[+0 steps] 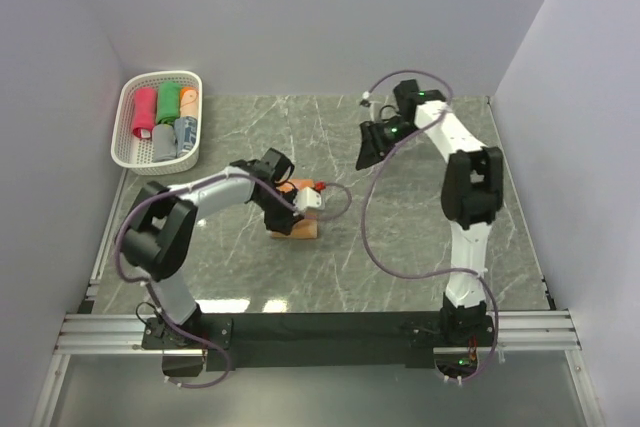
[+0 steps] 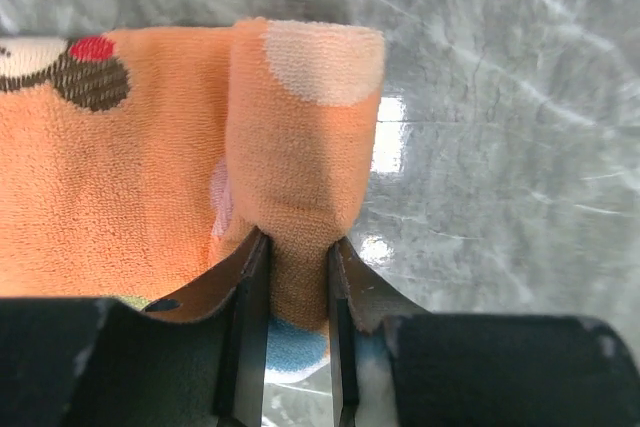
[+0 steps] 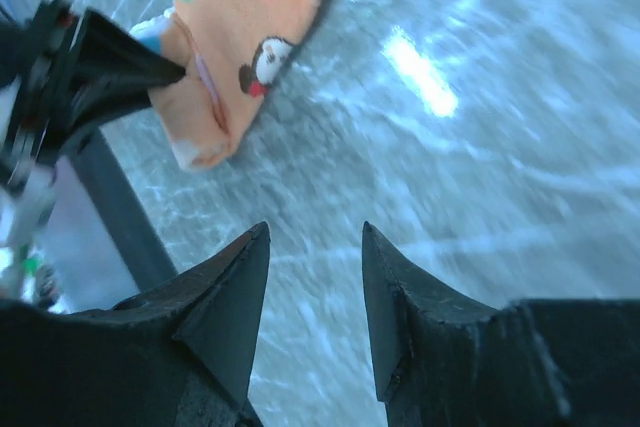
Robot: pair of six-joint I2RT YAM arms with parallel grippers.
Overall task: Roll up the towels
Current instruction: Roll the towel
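Note:
An orange towel (image 1: 296,225) with light-blue marks and a small penguin print lies on the marble table near the middle. Its near end is folded up into a thick fold (image 2: 300,147). My left gripper (image 2: 298,247) is shut on that fold, one finger on each side. The same towel (image 3: 250,37) shows at the top left of the right wrist view, with the left gripper's dark fingers on its edge. My right gripper (image 3: 315,232) hangs open above bare table, well to the right of the towel (image 1: 375,142). Several rolled towels (image 1: 165,117) in pink-red, green, orange and grey-blue lie in the basket.
A white perforated basket (image 1: 125,122) stands at the back left corner of the table. Grey walls close in the left, back and right sides. A purple cable (image 1: 370,237) loops over the table beside the right arm.

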